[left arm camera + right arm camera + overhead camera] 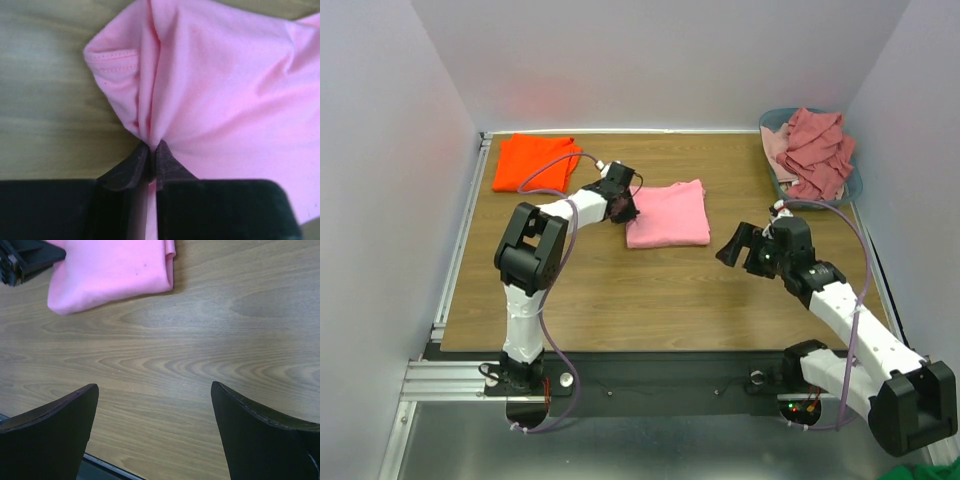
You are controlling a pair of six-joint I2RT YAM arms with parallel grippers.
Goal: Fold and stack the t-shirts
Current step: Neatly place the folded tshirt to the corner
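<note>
- Your left gripper (151,156) is clenched on the left edge of the light pink t-shirt (668,214). The left wrist view shows the cloth gathered into a ridge that runs into the closed fingers.
- The pink t-shirt lies folded into a rough rectangle near the middle of the surface (620,290), flat except at the pinched edge.
- Your right gripper (735,246) is released, with its fingers spread wide and nothing between them. It sits over bare wood to the right of the pink t-shirt, apart from it.
- The orange-red t-shirt (533,160) lies folded at the far left corner of the surface, well apart from the pink one.
- The dusty rose t-shirts (818,150) are heaped, crumpled, in the grey-blue tub (766,120) at the far right corner.
</note>
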